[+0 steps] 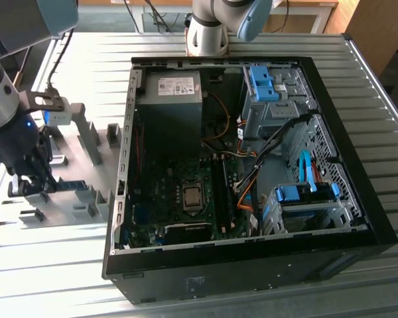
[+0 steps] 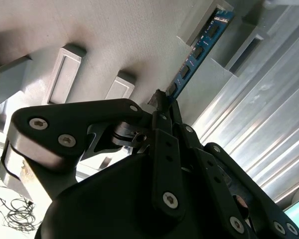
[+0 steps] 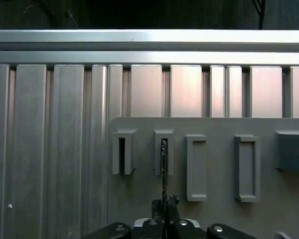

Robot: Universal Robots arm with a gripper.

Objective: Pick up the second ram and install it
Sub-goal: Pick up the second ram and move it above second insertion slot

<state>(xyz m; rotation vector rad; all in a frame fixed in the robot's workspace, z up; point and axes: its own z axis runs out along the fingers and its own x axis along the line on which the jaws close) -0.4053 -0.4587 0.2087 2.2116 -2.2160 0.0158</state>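
Note:
The second ram [image 2: 197,52] is a thin blue-green strip with dark chips, standing on edge in the grey fixture plate [image 2: 114,35]. Its far end rests in a slotted fixture block [image 2: 202,22]. In the exterior view the second ram [image 1: 69,184] lies at the left of the picture, beside the open computer case. My gripper [image 2: 163,105] is shut on the near end of the strip. In the first wrist view the second ram [image 3: 163,167] appears edge-on, running from a slot block down into my gripper [image 3: 164,205]. In the exterior view my gripper [image 1: 32,187] hangs low over the plate.
The open black computer case [image 1: 358,218] takes up the exterior view's right, with its motherboard [image 1: 179,199], dark memory slots [image 1: 222,192] and blue drive brackets [image 1: 305,195]. Several grey fixture blocks [image 1: 89,136] stand on the plate. The ribbed aluminium table [image 3: 50,149] lies all around.

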